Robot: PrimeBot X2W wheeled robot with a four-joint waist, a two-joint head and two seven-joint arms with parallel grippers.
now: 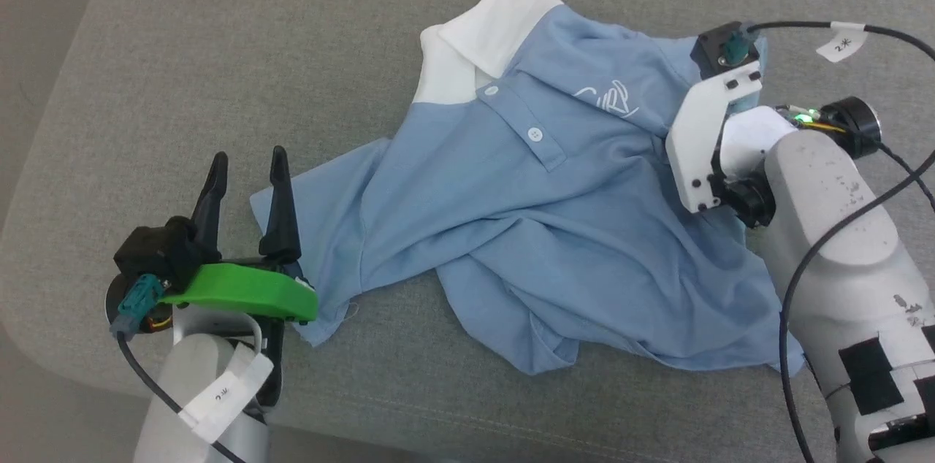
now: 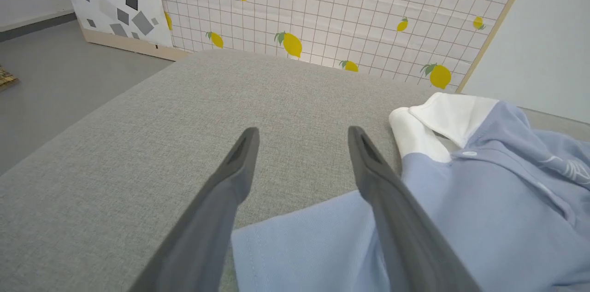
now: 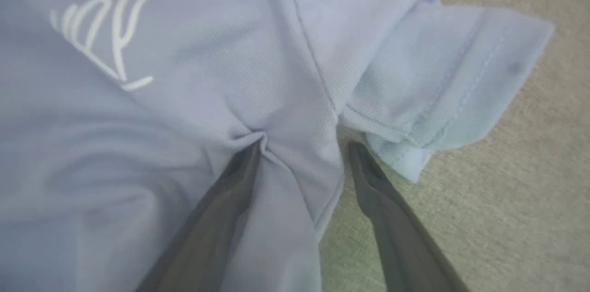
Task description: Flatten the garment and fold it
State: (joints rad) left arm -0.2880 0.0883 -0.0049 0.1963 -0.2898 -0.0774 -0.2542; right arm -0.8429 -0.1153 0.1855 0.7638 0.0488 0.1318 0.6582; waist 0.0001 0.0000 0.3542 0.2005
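The garment (image 1: 555, 229), a light blue shirt with a white collar (image 1: 489, 25) and a white cursive logo (image 1: 610, 99), lies crumpled and face up on a grey cushion. My left gripper (image 1: 247, 160) stands open at the left sleeve's edge; in the left wrist view the sleeve (image 2: 299, 236) lies under the open left gripper (image 2: 303, 133). My right wrist (image 1: 712, 127) points down at the garment's right shoulder and hides its fingers. In the right wrist view the right gripper (image 3: 304, 148) is open, with a pinched ridge of cloth (image 3: 281, 163) between its fingers, beside the right sleeve (image 3: 442, 80).
The grey cushion (image 1: 219, 47) drops off at its left and front edges to a grey floor (image 2: 46, 61). A lemon-print panel (image 2: 345, 6) stands behind the cushion. A black cable (image 1: 803, 302) loops beside my right forearm.
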